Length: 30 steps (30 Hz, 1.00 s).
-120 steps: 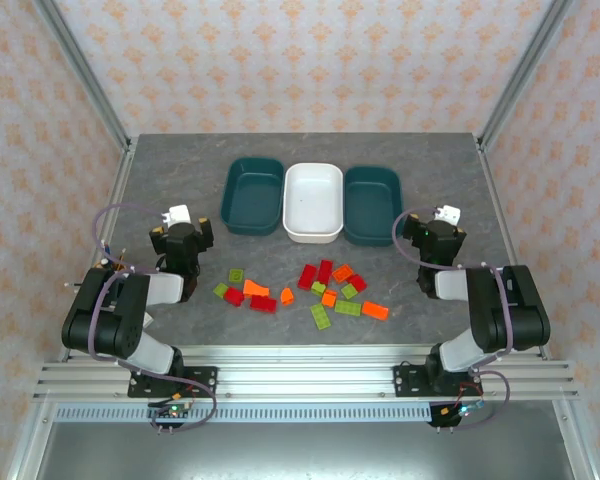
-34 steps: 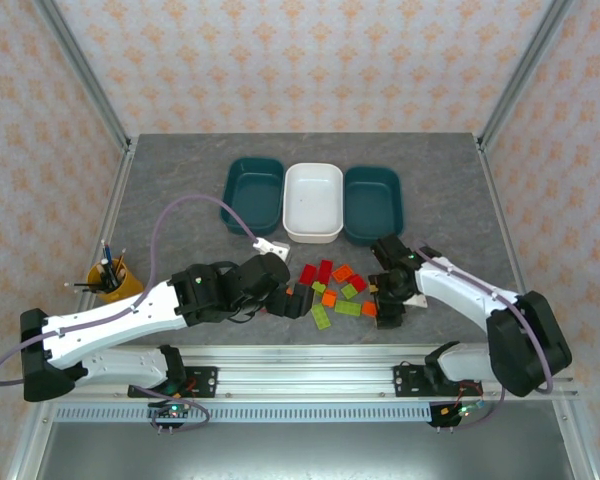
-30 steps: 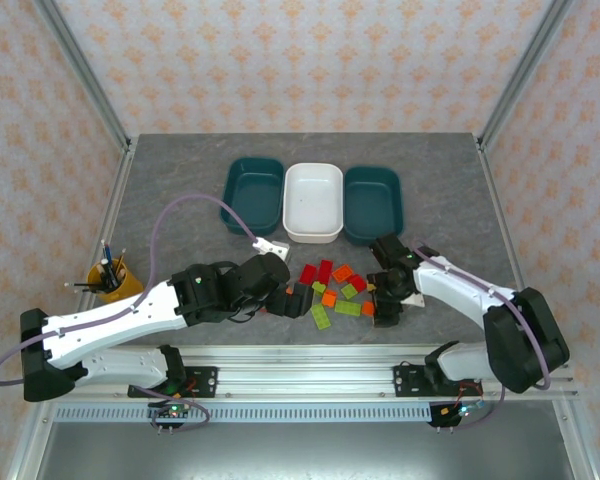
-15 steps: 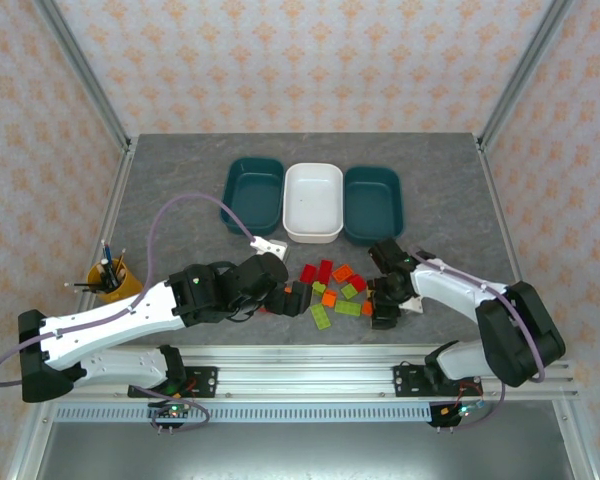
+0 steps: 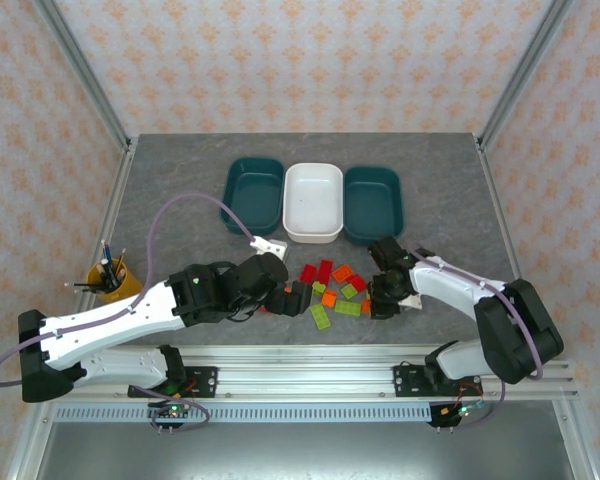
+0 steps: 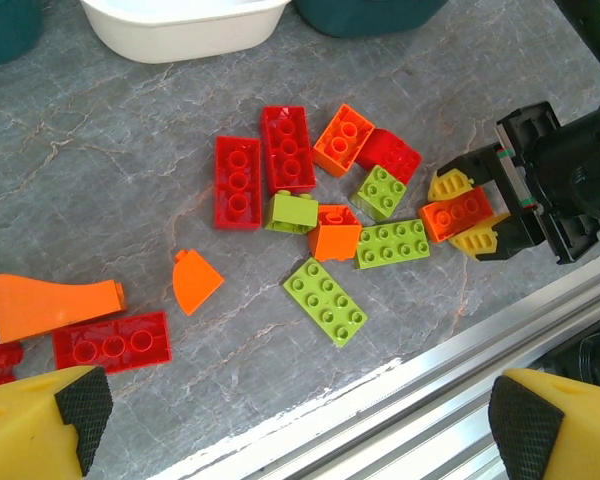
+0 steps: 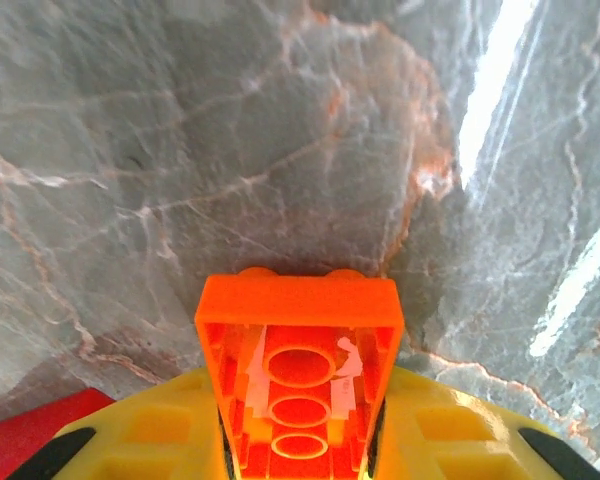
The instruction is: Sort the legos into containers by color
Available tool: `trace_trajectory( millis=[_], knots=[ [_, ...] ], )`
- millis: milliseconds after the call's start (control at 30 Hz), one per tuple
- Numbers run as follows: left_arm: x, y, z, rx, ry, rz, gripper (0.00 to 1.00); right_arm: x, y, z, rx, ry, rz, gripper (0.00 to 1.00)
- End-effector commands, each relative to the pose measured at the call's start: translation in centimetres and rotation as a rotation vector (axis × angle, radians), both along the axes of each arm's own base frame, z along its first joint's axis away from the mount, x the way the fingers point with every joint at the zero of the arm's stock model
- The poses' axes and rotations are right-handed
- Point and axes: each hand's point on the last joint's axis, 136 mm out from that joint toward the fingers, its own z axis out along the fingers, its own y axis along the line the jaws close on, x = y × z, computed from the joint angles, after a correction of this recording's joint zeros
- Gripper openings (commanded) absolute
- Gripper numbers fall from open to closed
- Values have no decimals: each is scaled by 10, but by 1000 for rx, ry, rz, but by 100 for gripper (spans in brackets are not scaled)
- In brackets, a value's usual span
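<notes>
Your right gripper (image 6: 462,212) is clamped on the orange brick (image 7: 298,320) at the right end of the pile (image 5: 330,290), just beside a light green brick (image 6: 392,243). Lift it straight up before swinging away so you drag no neighbours, then carry it to the right teal tub (image 5: 373,203), which is empty and nearest, and keep that tub for orange. Your left gripper (image 6: 290,420) hangs over the pile with its jaws wide apart and holding nothing, whereas four seconds ago both arms sat folded back by their bases.
</notes>
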Motion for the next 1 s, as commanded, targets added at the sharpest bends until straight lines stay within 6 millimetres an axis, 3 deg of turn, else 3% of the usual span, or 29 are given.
trace_trajectory(
  millis=[0, 100, 233, 333, 400, 500, 700, 833, 967],
  knots=[
    [5, -2, 19, -35, -49, 20, 100, 9, -30, 13, -166, -62, 25, 30],
    [10, -3, 28, -76, -54, 55, 100, 30, -42, 54, -252, -184, 108, 30],
    [32, 1, 44, -190, -23, 157, 100, 70, -39, 113, -324, -352, 296, 30],
    [56, 13, 59, -262, -24, 243, 100, 99, -30, 140, -371, -423, 438, 30],
    [72, 22, 65, -292, -15, 300, 100, 120, -22, 147, -390, -444, 526, 30],
    [97, 42, 63, -303, 17, 404, 100, 149, -13, 141, -386, -414, 632, 30],
    [131, 77, 51, -309, 65, 588, 100, 207, -11, 98, -364, -290, 777, 31],
    [135, 89, 40, -285, 99, 644, 100, 232, -15, 64, -327, -198, 824, 33],
    [125, 102, 27, -231, 139, 677, 100, 247, -20, 46, -331, -141, 855, 40]
  ],
)
